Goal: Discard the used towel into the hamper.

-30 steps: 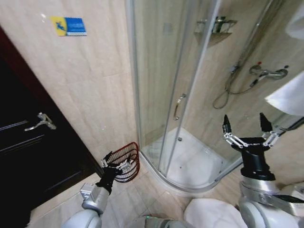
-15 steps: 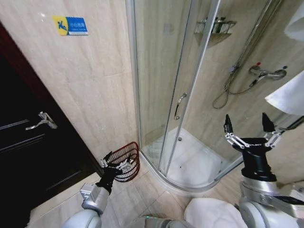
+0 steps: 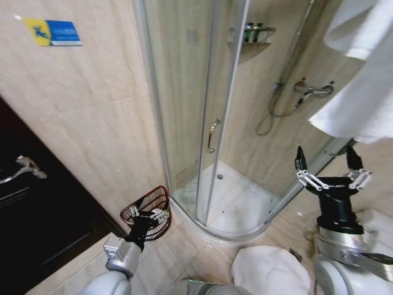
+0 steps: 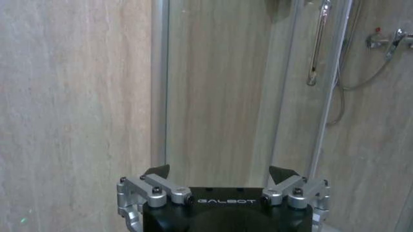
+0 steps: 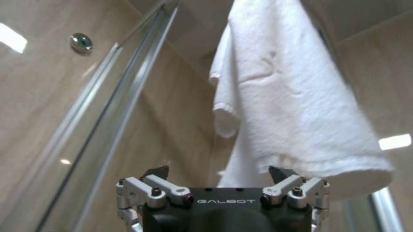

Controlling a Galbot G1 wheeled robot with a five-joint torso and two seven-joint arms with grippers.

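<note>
Occupying the middle of the head view, a curved glass shower enclosure (image 3: 202,123) is seen standing on a white tray (image 3: 230,212), with beige tiled wall on both sides of it. A dark door (image 3: 31,227) with a metal handle is set at the left edge. A white towel (image 3: 362,80) is hung at the upper right, draped in folds with its lower hem just above the right gripper (image 3: 326,165); in the right wrist view the same towel (image 5: 290,96) is seen hanging directly ahead of that gripper (image 5: 219,175), apart from it. A white mat (image 3: 270,270) is laid on the floor in front of the tray. The hamper (image 3: 147,212), a dark red-brown basket of open bars, is stood on the floor against the wall, between the door and the shower's edge. The left gripper (image 3: 145,216) is held low in front of the hamper's rim. Both grippers are spread wide with nothing held between the fingers; the left gripper (image 4: 219,175) is shown facing the tiled wall and the shower's frame.
</note>
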